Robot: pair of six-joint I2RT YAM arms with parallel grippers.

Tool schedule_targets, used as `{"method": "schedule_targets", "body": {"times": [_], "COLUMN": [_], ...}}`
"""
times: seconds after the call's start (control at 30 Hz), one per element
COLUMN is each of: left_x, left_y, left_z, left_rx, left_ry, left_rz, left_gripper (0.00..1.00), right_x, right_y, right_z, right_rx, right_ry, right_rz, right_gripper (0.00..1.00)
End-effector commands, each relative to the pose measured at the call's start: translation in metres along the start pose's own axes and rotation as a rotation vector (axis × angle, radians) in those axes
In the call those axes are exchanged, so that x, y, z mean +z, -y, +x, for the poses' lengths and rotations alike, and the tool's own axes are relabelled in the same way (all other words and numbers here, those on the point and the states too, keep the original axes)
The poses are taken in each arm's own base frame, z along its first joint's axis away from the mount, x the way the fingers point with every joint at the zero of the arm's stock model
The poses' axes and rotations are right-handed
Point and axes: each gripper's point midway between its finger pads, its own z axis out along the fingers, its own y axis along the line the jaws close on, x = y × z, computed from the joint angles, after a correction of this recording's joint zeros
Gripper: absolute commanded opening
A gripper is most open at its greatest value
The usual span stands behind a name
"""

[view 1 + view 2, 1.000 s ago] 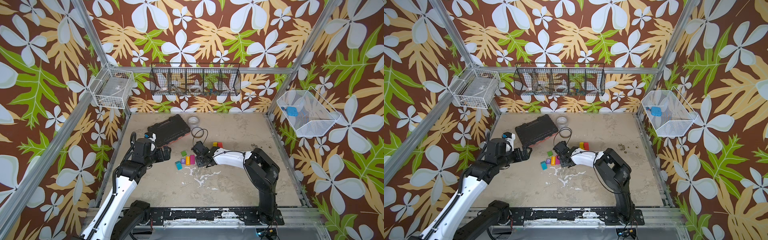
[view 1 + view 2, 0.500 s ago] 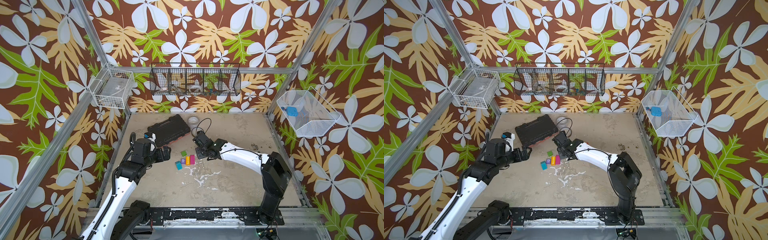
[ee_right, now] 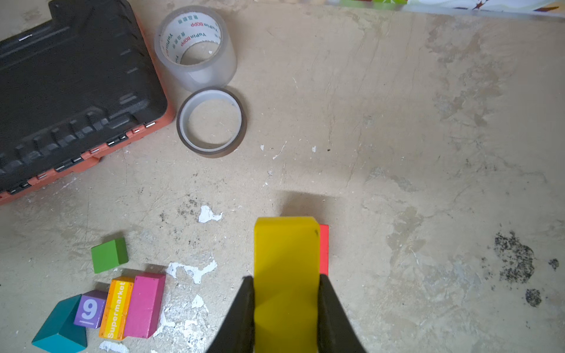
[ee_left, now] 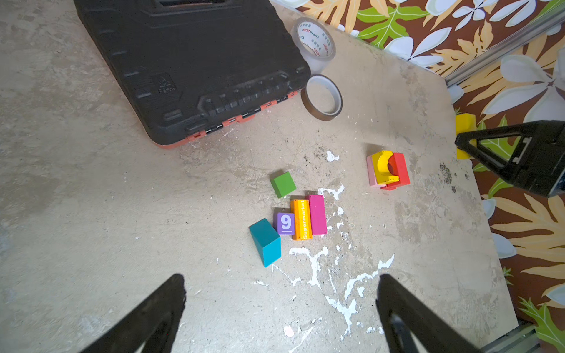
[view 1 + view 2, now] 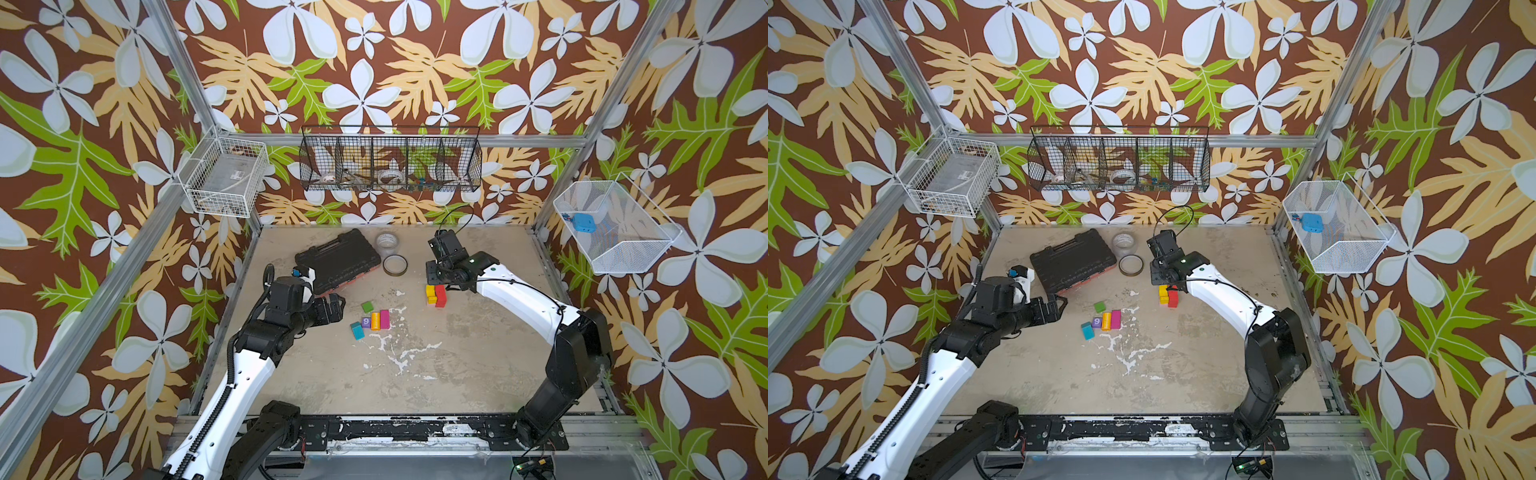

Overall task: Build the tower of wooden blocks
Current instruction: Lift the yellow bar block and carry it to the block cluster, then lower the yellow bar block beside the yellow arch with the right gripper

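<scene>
The right gripper (image 3: 286,278) is clamping a yellow brick (image 3: 286,244) by its two long sides. This is leaving the underside free, so the brick can be set down flat. It is hanging over the tower (image 4: 387,171), whose red block (image 3: 324,250) is peeking out beside the brick in the right wrist view. That low tower is standing right of the table's (image 5: 457,353) middle, with a yellow arch (image 4: 383,163) sitting between a pink block (image 4: 370,171) and the red one, seemingly on top. The step in hand is probably lowering the brick squarely onto it. Further out, loose wood blocks are lying in a tight row: a magenta brick (image 4: 317,214), an orange "Supermarket" block (image 4: 301,219), a purple "9" cube (image 4: 286,223) and a teal block (image 4: 265,241), with a green cube (image 4: 283,184) just beside. The left gripper (image 4: 281,305) is hanging wide open and empty, facing that row, likely ready to fetch the next piece. A black tool case (image 4: 189,61) and two tape rolls (image 3: 211,122) are lying beyond.
</scene>
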Motion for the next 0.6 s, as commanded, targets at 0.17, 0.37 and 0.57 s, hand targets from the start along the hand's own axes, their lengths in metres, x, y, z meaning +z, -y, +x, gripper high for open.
{"method": "schedule_targets", "body": {"times": [0.17,0.37,0.57], "left_x": [0.002,0.001,0.002], "left_y": [0.004,0.005,0.005], "left_z": [0.001,0.001,0.001], "left_rx": [0.010,0.011,0.011], "left_ry": [-0.007,-0.004,-0.006], "left_rz": [0.017,0.017,0.016], "left_gripper": [0.98,0.98,0.98], "right_x": [0.034,0.047,0.067], "right_y": [0.017,0.021,0.028], "right_z": [0.024,0.030,0.049], "right_rx": [-0.009,-0.029,0.004], "right_ry": [-0.082,-0.118,-0.193], "right_rz": [0.027,0.030,-0.018], "right_gripper": [0.26,0.26,0.25]}}
